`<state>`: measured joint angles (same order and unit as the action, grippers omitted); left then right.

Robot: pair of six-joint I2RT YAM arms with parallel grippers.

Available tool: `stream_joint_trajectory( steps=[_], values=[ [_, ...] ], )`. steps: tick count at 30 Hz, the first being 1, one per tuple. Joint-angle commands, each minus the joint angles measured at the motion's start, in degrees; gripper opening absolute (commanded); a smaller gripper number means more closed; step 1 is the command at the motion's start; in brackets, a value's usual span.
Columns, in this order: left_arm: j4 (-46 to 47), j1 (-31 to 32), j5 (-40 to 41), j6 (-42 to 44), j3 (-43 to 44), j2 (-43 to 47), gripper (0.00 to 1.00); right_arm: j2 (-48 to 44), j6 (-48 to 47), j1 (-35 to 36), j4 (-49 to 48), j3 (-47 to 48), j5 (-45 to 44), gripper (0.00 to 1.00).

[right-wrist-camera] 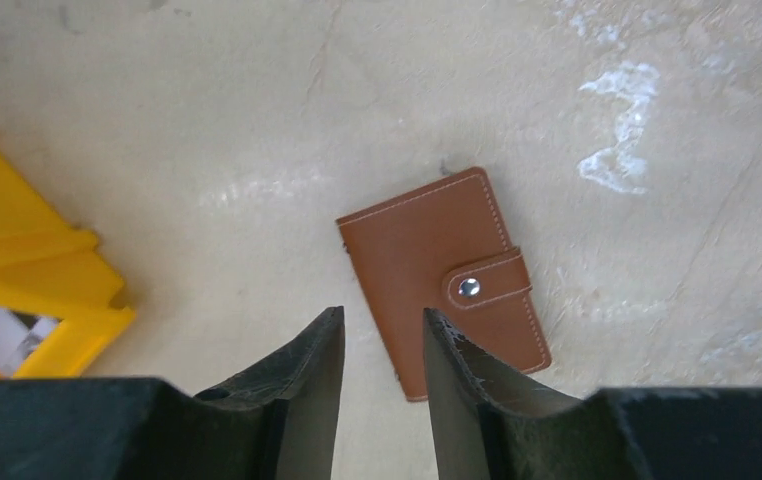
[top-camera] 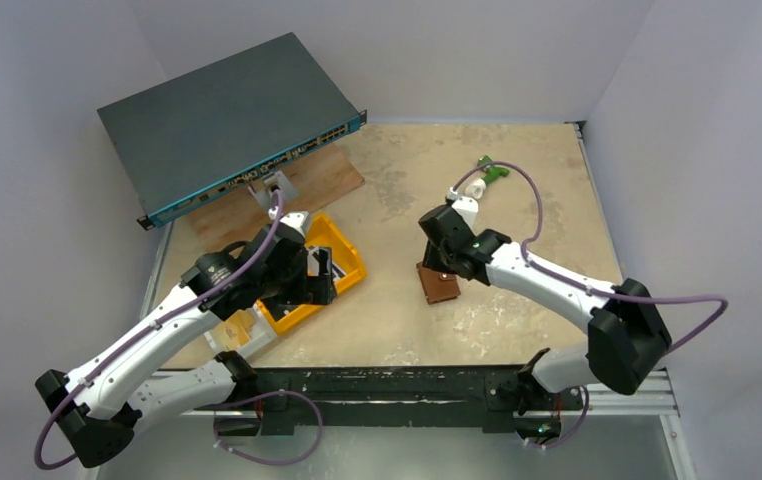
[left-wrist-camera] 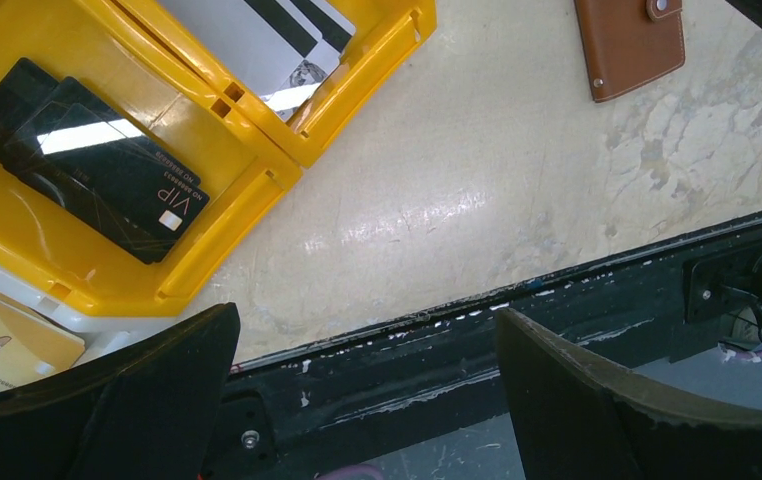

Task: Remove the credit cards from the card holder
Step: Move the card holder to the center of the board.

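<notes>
I can read "VIP" printed in pale letters on the black card (left-wrist-camera: 107,185) lying in the yellow bin (left-wrist-camera: 219,215), the fine print beside it too small for me.

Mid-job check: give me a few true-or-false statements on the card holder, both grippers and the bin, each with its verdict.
1. The card holder is closed, with its snap tab fastened. True.
2. The right gripper is clamped on the card holder. False: its fingers stand a little apart with nothing gripped, and the card holder lies flat on the table.
3. The left gripper is wide open and empty. True.
4. The black VIP card lies on the bare table. False: it lies inside the yellow bin.
5. The card holder sits in the yellow bin. False: it is on the table, apart from the bin.
</notes>
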<state>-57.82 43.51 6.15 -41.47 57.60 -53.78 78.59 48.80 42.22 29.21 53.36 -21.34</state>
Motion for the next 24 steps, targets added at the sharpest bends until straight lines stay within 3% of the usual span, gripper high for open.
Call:
stream_joint_trajectory(
  steps=[1,11,24],
  values=[
    [1.7,-0.35,0.19,-1.56,-0.12,0.74,1.0,4.86,-8.16,-0.11,3.8,3.23,-8.05,0.32],
    [2.15,-0.32,0.18,-2.01,-0.4,0.43,1.0,9.67,-10.94,-0.03,2.42,2.7,-10.74,0.3],
    [3.48,-0.35,-0.78,-2.78,-1.85,-0.05,1.0,12.71,-11.63,0.4,-0.86,1.49,-7.21,0.33]
  ],
)
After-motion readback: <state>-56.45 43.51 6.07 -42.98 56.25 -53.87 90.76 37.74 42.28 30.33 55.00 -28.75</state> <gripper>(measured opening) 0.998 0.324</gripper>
